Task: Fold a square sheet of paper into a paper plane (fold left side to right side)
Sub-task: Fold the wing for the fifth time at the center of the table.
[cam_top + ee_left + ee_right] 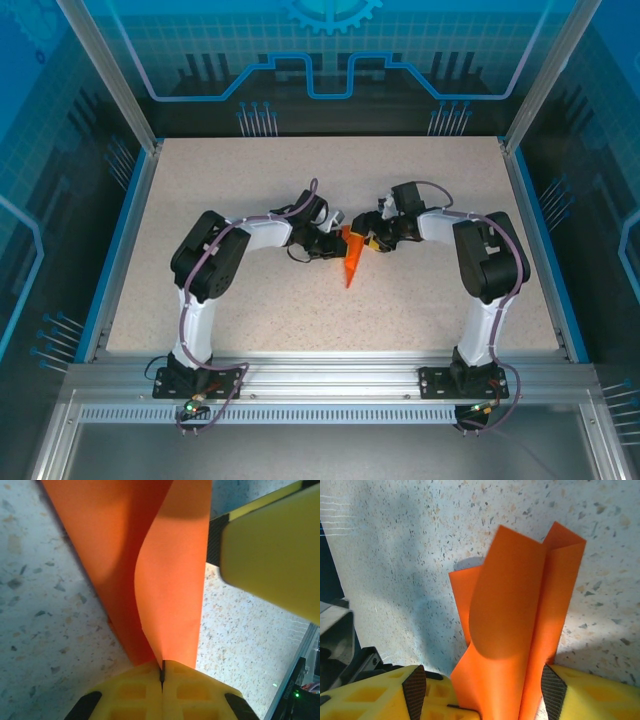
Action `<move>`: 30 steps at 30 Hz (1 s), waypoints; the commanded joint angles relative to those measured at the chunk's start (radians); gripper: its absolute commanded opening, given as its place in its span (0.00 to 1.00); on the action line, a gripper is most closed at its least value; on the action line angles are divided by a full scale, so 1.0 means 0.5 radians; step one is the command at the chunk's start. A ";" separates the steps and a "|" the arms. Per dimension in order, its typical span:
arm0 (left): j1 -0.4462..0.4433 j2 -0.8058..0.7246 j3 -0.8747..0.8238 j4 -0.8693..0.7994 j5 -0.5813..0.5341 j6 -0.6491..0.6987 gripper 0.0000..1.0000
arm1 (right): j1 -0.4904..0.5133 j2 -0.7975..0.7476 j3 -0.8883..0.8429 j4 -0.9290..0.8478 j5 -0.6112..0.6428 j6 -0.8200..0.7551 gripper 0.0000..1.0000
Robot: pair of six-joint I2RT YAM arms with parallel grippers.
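Observation:
The orange sheet of paper [351,265] is folded into a narrow pointed paper plane shape at mid-table, its tip toward the near edge. My left gripper [332,241] meets it from the left. In the left wrist view its yellow jaws [162,672] are shut on an edge of the paper [170,580], which rises in two curved layers. My right gripper [370,240] comes in from the right. Its jaws [483,690] stand wide apart with the folded paper [520,605] between the black pads [415,690], and the right pad sits against the paper's edge.
The speckled tabletop [230,180] is bordered by blue rails on the left and right and by an aluminium frame [330,375] at the near edge. A yellow finger of the right gripper [270,555] hangs close over the paper in the left wrist view.

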State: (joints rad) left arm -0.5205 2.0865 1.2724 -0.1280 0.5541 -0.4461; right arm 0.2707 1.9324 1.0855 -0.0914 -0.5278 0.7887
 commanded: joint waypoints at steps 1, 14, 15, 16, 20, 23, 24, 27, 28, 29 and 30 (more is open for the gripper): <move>0.015 0.062 0.048 -0.014 -0.013 0.021 0.04 | 0.034 0.078 0.028 -0.084 0.037 -0.059 0.65; 0.015 0.085 0.057 0.020 -0.001 -0.001 0.07 | 0.037 0.038 0.013 -0.018 -0.003 -0.086 0.64; 0.014 0.073 0.049 0.028 -0.001 -0.001 0.07 | 0.034 0.021 0.011 -0.012 -0.001 -0.091 0.63; 0.016 0.060 0.042 0.034 -0.001 -0.003 0.07 | 0.033 0.003 0.008 -0.006 0.006 -0.093 0.63; 0.014 -0.002 -0.004 0.082 0.008 -0.005 0.07 | 0.015 -0.054 -0.006 0.036 0.001 -0.089 0.63; 0.016 -0.039 -0.034 0.132 0.033 -0.018 0.08 | 0.013 -0.035 -0.002 0.069 -0.039 -0.059 0.63; 0.014 -0.052 -0.041 0.147 0.042 -0.025 0.08 | 0.014 -0.023 -0.002 0.083 -0.051 -0.045 0.63; 0.015 -0.090 -0.054 0.158 0.051 -0.034 0.08 | 0.015 -0.005 -0.009 0.102 -0.052 -0.025 0.62; 0.014 -0.098 -0.060 0.157 0.055 -0.035 0.08 | 0.015 -0.002 -0.006 0.084 -0.046 -0.027 0.62; 0.014 -0.106 -0.061 0.153 0.061 -0.037 0.08 | 0.014 0.004 -0.005 0.063 -0.031 -0.033 0.62; 0.015 -0.108 -0.061 0.151 0.072 -0.037 0.08 | 0.014 0.010 0.004 0.028 -0.013 -0.036 0.62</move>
State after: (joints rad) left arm -0.5186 2.0811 1.2530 -0.0692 0.5583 -0.4480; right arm 0.2707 1.9331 1.0882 -0.0597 -0.5312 0.7673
